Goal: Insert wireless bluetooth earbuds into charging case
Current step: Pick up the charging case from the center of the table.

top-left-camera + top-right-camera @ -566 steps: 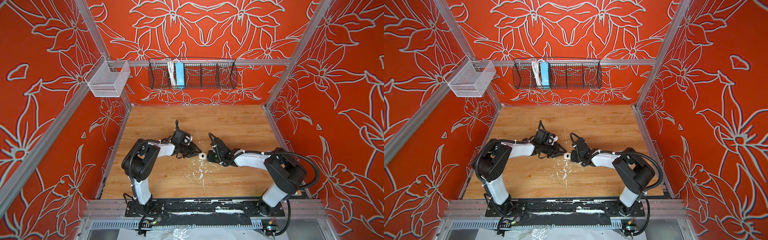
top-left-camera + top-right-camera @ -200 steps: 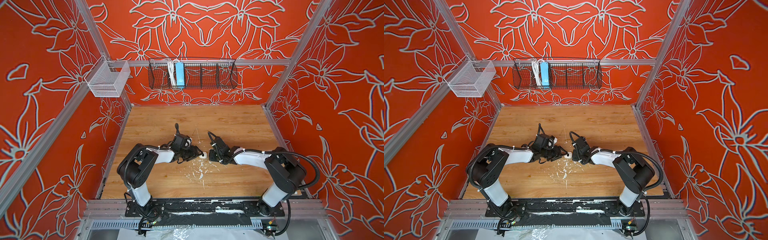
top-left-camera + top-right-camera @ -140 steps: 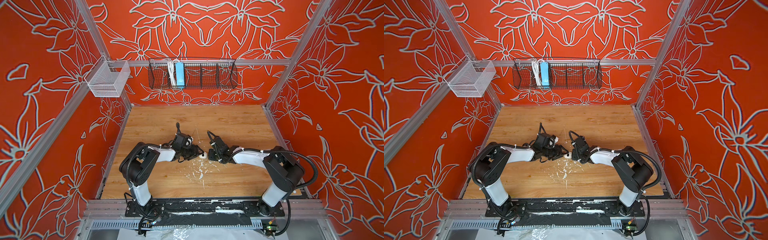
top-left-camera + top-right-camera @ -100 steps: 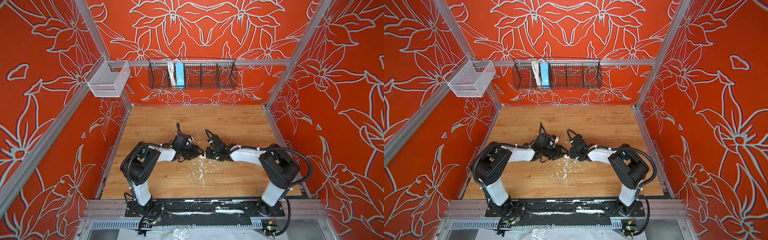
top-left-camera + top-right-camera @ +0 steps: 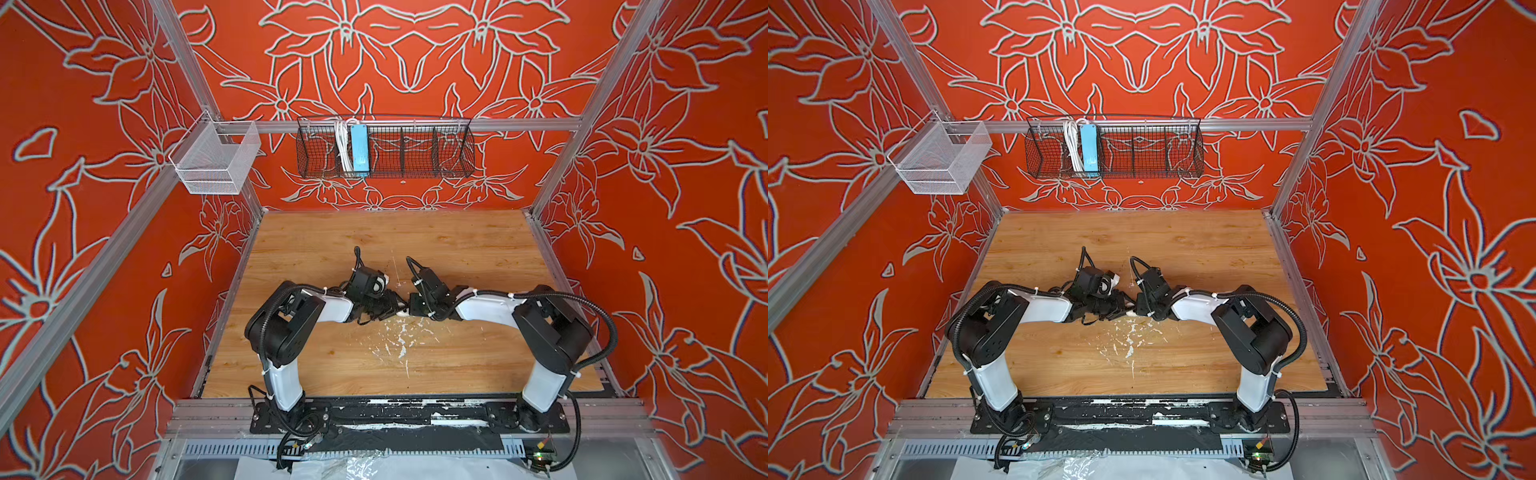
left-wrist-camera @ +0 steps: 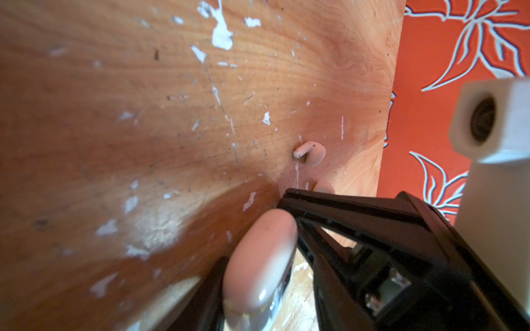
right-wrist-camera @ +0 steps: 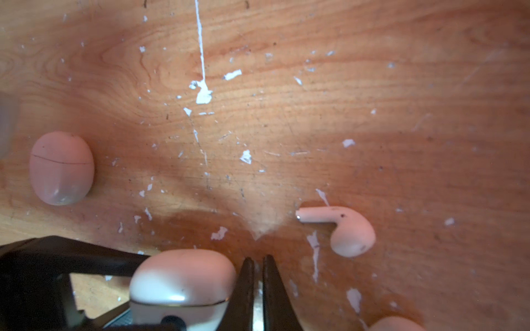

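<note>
— Arms?
— Both are bent low from 7 and 5 o'clock, met centrally.
— Claws?
— A glossy white rounded plastic case [image 7: 183, 275] is flanked by the left gripper [image 5: 392, 309]; whether it is clamped cannot be told. The right gripper [image 7: 257, 266] is pressed together beside a small white stemmed earbud [image 7: 344, 229].

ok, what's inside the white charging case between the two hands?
Nothing visible: the charging case looks shut, seam closed, so its inside is hidden. Outside it, one earbud lies loose on the table; a second closed case sits apart.
</note>
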`<move>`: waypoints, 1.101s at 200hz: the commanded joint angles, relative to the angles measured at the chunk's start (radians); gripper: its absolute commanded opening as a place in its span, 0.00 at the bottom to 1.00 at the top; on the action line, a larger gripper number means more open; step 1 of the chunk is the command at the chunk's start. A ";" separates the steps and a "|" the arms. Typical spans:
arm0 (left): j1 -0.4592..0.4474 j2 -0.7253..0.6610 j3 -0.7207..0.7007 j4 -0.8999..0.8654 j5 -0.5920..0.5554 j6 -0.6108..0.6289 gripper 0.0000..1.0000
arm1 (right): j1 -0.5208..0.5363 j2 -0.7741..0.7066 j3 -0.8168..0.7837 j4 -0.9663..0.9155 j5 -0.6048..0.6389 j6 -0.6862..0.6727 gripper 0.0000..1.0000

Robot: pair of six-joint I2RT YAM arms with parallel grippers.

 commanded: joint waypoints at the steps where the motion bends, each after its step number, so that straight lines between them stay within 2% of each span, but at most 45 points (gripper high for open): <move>1: -0.009 0.022 -0.025 0.040 0.012 -0.016 0.49 | 0.027 0.077 -0.027 -0.131 -0.028 0.008 0.11; 34: -0.012 0.019 -0.031 0.072 0.024 -0.013 0.48 | 0.031 0.078 -0.020 -0.137 -0.020 0.009 0.11; 56: -0.015 0.021 -0.034 0.086 0.026 -0.013 0.35 | 0.031 0.072 -0.022 -0.136 -0.017 0.009 0.11; 104: -0.021 0.017 -0.033 0.102 0.033 -0.007 0.31 | 0.031 0.070 -0.022 -0.135 -0.022 0.012 0.11; 120: -0.021 0.009 -0.034 0.102 0.033 -0.002 0.24 | 0.032 0.067 -0.023 -0.134 -0.023 0.011 0.11; 146: -0.022 -0.031 -0.031 0.097 0.037 0.037 0.07 | 0.030 0.019 -0.027 -0.145 -0.008 -0.004 0.11; 178: -0.023 -0.189 0.006 0.029 0.077 0.201 0.04 | 0.027 -0.197 -0.098 -0.123 0.065 -0.061 0.14; 197: -0.037 -0.331 0.019 -0.045 0.098 0.360 0.05 | 0.027 -0.373 -0.167 -0.107 0.122 -0.100 0.26; 220: -0.063 -0.479 0.009 -0.121 0.135 0.574 0.04 | 0.025 -0.606 -0.265 -0.052 0.128 -0.147 0.35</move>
